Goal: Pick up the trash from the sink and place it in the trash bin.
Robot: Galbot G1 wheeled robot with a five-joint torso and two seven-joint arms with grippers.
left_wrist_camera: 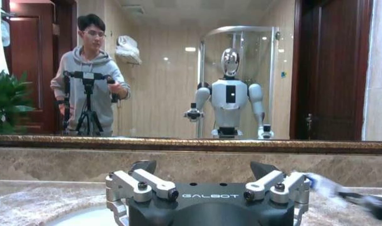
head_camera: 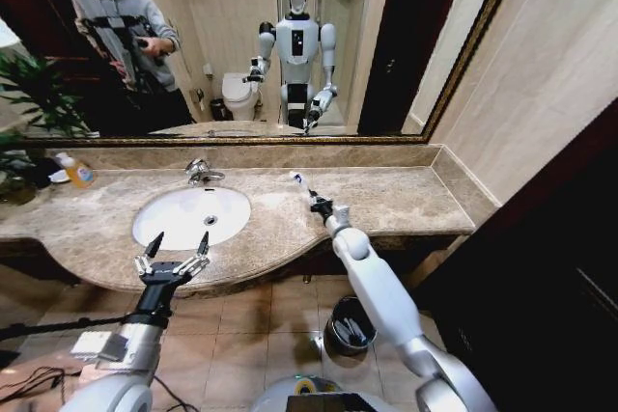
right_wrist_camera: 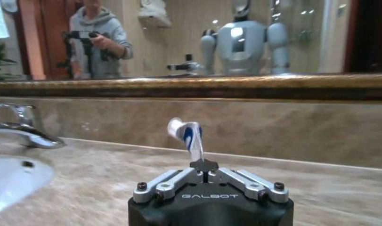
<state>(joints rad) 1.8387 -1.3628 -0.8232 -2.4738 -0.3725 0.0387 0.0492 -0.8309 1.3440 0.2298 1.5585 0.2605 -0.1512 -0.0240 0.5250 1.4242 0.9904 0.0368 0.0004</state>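
Meanwhile right gripper (head_camera: pixel 311 197) pinching white sachet (right_wrist_camera: pixel 187 135) above counter (head_camera: pixel 406 195); left gripper (head_camera: pixel 174 256) spread at sink (head_camera: pixel 154 224) front rim.

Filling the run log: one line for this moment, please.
right tool: shut on white-and-blue sachet, above counter | left tool: open, at sink front rim | trash bin: on floor

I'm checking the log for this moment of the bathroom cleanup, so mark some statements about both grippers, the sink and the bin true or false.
1. The right gripper is shut on a white sachet. True.
2. The left gripper is holding a tube. False: it is open with nothing in it, at the front rim of the sink.
3. The trash bin stands on the counter. False: it is on the floor.
4. The right gripper is over the marble counter, beside the basin. True.
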